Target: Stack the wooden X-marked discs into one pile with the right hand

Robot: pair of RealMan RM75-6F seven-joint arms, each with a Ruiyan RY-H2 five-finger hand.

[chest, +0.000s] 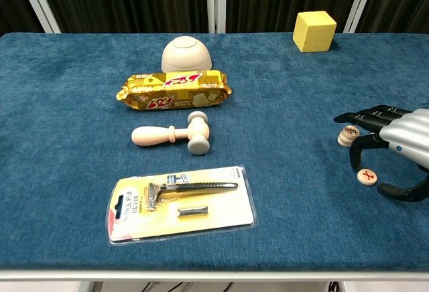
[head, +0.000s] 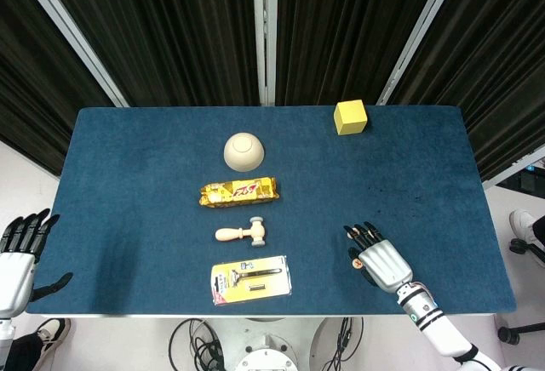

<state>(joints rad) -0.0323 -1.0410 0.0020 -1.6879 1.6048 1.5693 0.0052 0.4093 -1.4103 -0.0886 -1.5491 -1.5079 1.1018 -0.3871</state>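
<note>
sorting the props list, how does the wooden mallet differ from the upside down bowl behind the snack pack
The wooden mallet is long and thin and lies on its side, handle pointing left; the bowl is a round dome resting rim down. The mallet lies in front of the snack pack, nearer the razor pack; the bowl sits behind it. The mallet looks slightly pinker, the bowl paler cream. Both are light coloured and rest untouched on the blue table.

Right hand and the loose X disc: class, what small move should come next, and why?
Probably close the right hand and pinch the loose disc. It lies flat between the thumb and fingertips, apart from the small pile, and the hand holds nothing yet.
</note>
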